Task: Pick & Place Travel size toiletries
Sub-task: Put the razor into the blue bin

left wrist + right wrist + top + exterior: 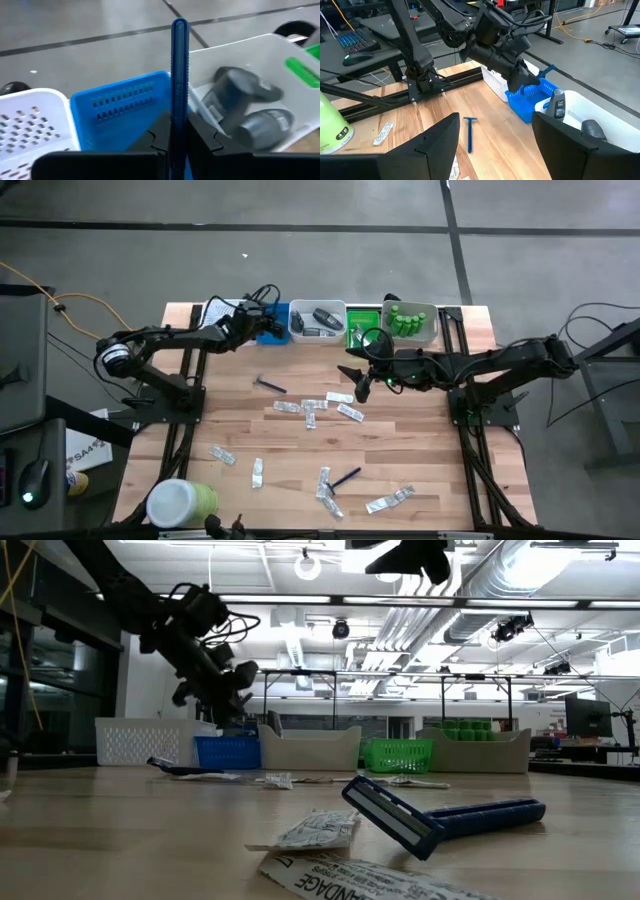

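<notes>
My left gripper (pixel 262 321) hangs over the blue tray (pixel 272 326) at the table's far edge, shut on a thin blue razor (pixel 179 60). The razor also shows in the right wrist view as a blue tip (pixel 548 70) above that tray (pixel 530 97). My right gripper (pixel 357 380) stands open in the air near the table's middle, in front of the green tray (pixel 362 330), with nothing between its fingers (pixel 440 145). Another razor (pixel 270 385) and several flat sachets (pixel 318 408) lie flat on the wood. My left gripper pinches the razor's handle (pixel 179 117) between its two fingers. The handle runs along the fingers and sticks out well past their tips. The fingers slant down from the table's left side. The razor is lifted clear, above the blue tray; its head is hidden.
Along the far edge stand a white perforated tray (pixel 30 120), a white bin with dark grey pieces (pixel 317 322) and a bin of green bottles (pixel 412 322). A big green jar with a white lid (pixel 182 502) stands near left. A third razor (pixel 345 477) and more sachets lie near the front.
</notes>
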Controlling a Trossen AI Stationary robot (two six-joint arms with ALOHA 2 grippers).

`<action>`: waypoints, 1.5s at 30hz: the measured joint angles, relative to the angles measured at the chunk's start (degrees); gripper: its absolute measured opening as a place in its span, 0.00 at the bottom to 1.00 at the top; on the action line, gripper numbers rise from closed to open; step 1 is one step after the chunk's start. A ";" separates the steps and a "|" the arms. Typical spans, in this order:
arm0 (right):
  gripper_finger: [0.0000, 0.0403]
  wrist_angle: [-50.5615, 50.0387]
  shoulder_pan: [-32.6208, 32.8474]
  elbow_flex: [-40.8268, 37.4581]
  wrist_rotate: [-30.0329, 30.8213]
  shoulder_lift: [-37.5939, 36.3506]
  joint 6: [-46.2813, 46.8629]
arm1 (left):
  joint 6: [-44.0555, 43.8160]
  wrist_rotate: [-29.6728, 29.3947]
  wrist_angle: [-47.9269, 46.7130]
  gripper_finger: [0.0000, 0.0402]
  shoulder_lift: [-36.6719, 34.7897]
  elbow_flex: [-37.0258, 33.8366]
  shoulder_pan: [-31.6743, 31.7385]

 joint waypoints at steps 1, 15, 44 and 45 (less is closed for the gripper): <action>0.60 -0.02 0.00 0.00 0.00 0.00 0.08 | -0.04 -0.35 0.00 0.07 0.37 0.00 0.00; 0.60 -0.01 0.09 0.00 -0.17 0.00 2.18 | 0.26 -2.72 -2.50 0.31 1.24 0.00 -0.03; 0.60 -10.81 19.53 -6.92 10.64 0.76 22.37 | 3.04 3.77 -27.53 0.13 -12.41 -0.04 -16.42; 0.60 -10.82 20.25 -7.88 11.34 0.77 24.17 | 2.81 3.81 -28.10 0.13 -12.41 -0.04 -16.63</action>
